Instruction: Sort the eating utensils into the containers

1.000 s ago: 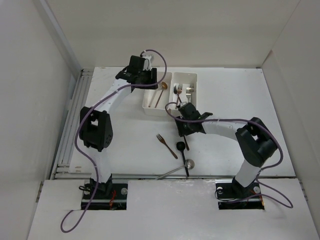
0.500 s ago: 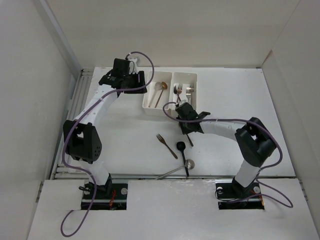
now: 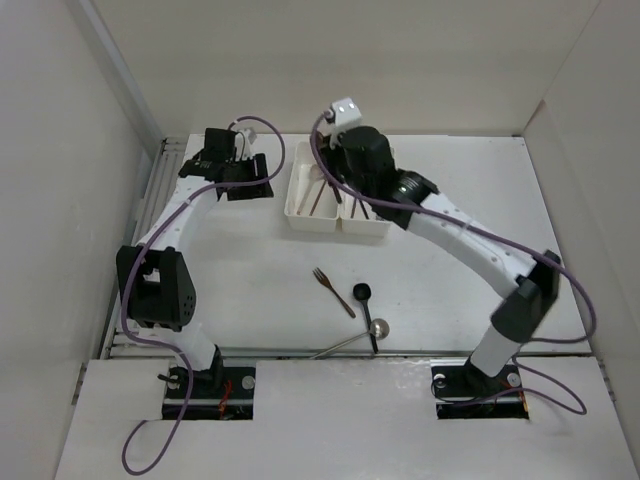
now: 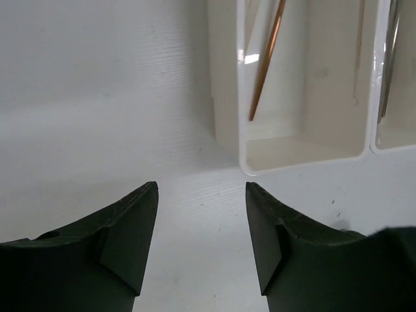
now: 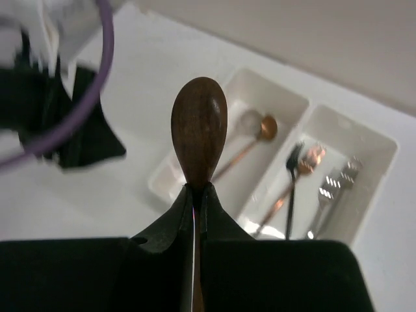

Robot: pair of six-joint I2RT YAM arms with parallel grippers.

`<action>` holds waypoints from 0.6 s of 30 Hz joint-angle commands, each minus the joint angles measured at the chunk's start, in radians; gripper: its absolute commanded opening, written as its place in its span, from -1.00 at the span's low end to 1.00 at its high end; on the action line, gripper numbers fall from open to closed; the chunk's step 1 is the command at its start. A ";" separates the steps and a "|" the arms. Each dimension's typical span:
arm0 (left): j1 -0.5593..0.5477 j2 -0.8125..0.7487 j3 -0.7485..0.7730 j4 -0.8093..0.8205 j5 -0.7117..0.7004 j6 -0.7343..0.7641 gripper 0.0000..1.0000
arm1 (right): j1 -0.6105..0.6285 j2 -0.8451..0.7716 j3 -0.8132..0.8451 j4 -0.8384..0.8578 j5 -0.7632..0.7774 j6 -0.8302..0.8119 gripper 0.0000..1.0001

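While the right fingers (image 5: 224, 221) are pressed together on the neck of a dark brown spoon (image 5: 199, 127), whose bowl sticks out past their tips, they hang above the two white containers (image 3: 310, 222). A copper spoon (image 5: 263, 127) lies in the left one and several forks (image 5: 331, 182) lie in the right one. The left fingers (image 4: 127, 227) stand about half apart with nothing between them, over the table (image 4: 97, 97) near the left container. A copper fork (image 3: 333, 291), a black spoon (image 3: 362, 292) and a silver spoon (image 3: 378, 326) lie on the table, well apart from the containers.
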State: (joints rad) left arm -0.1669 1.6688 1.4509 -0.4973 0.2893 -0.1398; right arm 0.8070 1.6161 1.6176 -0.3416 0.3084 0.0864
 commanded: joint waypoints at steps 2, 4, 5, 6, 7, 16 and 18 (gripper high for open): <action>0.067 -0.083 -0.004 0.006 0.019 -0.006 0.08 | -0.041 0.347 0.273 0.081 0.055 0.024 -1.00; 0.076 -0.095 -0.014 -0.003 0.019 -0.006 0.08 | -0.052 0.477 0.411 0.070 0.044 0.051 -1.00; 0.092 -0.095 -0.026 -0.003 0.028 -0.006 0.10 | -0.052 0.510 0.441 0.070 0.057 0.077 -1.00; 0.102 -0.106 -0.026 -0.003 0.028 -0.006 0.10 | -0.052 0.539 0.461 0.070 0.079 0.078 -1.00; 0.102 -0.106 -0.038 -0.003 0.040 -0.006 0.10 | -0.061 0.565 0.493 0.061 0.101 0.093 -1.00; 0.132 -0.139 -0.060 0.006 0.060 0.003 0.17 | -0.071 0.616 0.513 -0.003 0.121 0.131 0.51; 0.141 -0.139 -0.060 0.006 0.071 0.003 0.20 | -0.071 0.573 0.472 -0.032 0.121 0.131 0.54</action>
State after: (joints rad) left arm -0.0372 1.5730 1.4006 -0.4984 0.3309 -0.1394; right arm 0.7387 2.3199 2.0666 -0.3767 0.4149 0.1944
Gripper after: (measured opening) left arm 0.596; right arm 0.762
